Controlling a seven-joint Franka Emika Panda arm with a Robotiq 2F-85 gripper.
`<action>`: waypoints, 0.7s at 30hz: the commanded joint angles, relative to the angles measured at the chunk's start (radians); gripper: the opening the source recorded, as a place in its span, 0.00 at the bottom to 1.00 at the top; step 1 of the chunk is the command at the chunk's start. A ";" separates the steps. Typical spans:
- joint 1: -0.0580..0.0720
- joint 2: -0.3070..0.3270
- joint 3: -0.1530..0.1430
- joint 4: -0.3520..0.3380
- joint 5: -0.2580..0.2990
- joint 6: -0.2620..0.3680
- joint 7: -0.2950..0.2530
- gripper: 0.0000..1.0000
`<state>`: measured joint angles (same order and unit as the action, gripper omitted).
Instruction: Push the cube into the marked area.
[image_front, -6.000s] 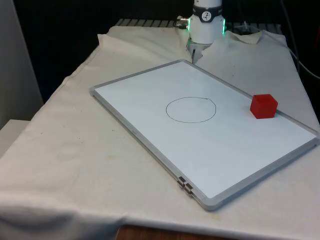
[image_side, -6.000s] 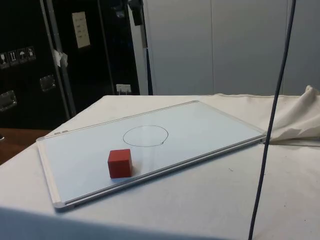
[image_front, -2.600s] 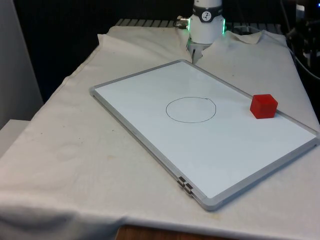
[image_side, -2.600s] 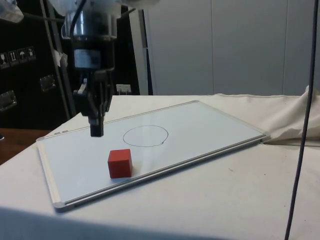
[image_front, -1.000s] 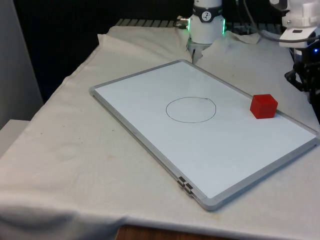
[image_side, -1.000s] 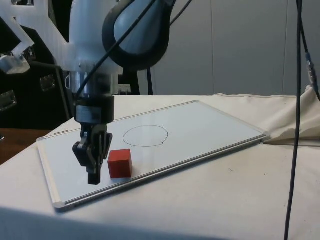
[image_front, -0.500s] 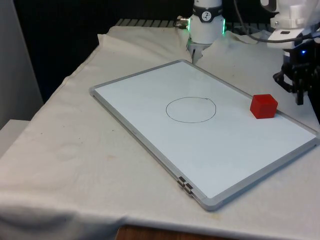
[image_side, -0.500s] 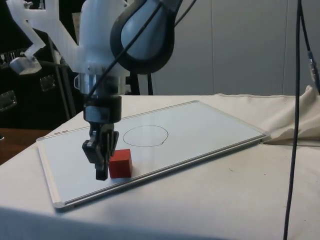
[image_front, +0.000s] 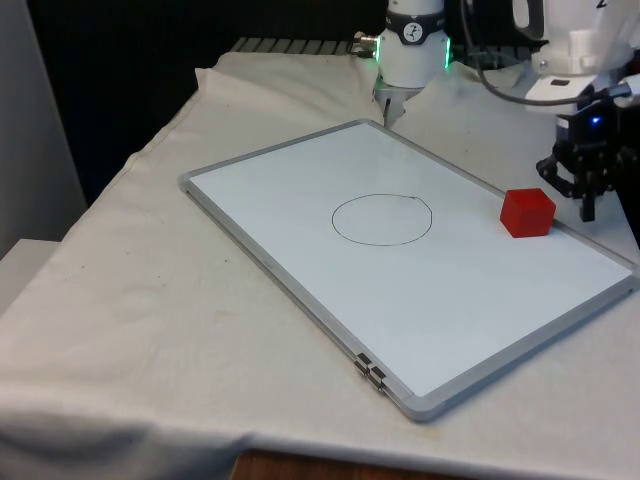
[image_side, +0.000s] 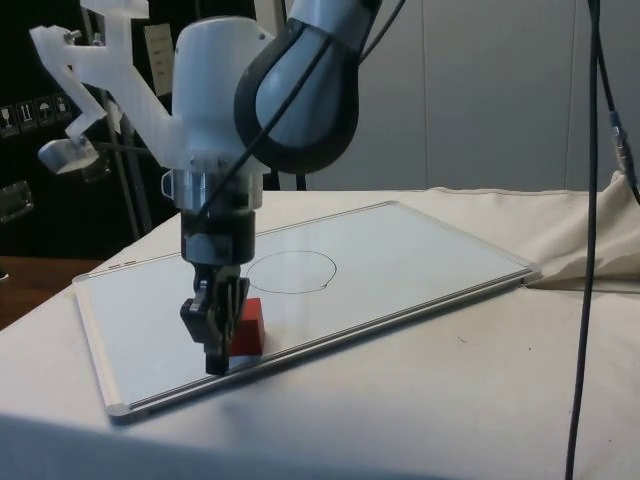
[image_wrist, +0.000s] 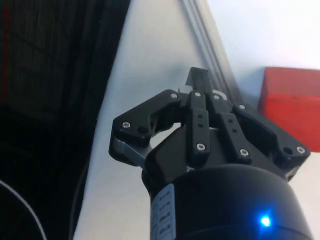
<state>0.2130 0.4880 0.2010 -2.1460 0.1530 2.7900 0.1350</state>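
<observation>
A red cube rests on the whiteboard near its edge at the front view's right. A thin drawn circle marks the middle of the board, well apart from the cube. My gripper is shut with nothing in it, its tips low over the board's frame just beside the cube, on the side away from the circle. In the side view the gripper stands in front of the cube and hides part of it. The wrist view has the shut fingertips beside the cube.
The whiteboard lies at an angle on the white cloth. A black cable hangs down in the side view, and bunched cloth lies beyond the board. The robot's base stands at the far end.
The gripper has come down and closed in on the cube from the board's outer edge. The cube lies where it was.
</observation>
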 joint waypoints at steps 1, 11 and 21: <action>0.000 0.002 -0.006 -0.001 -0.004 0.008 -0.003 0.00; -0.001 -0.012 -0.039 -0.023 -0.003 0.009 -0.024 0.00; 0.003 -0.035 -0.080 -0.052 -0.027 0.004 -0.024 0.00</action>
<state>0.2120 0.4620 0.1320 -2.1870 0.1350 2.7900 0.1070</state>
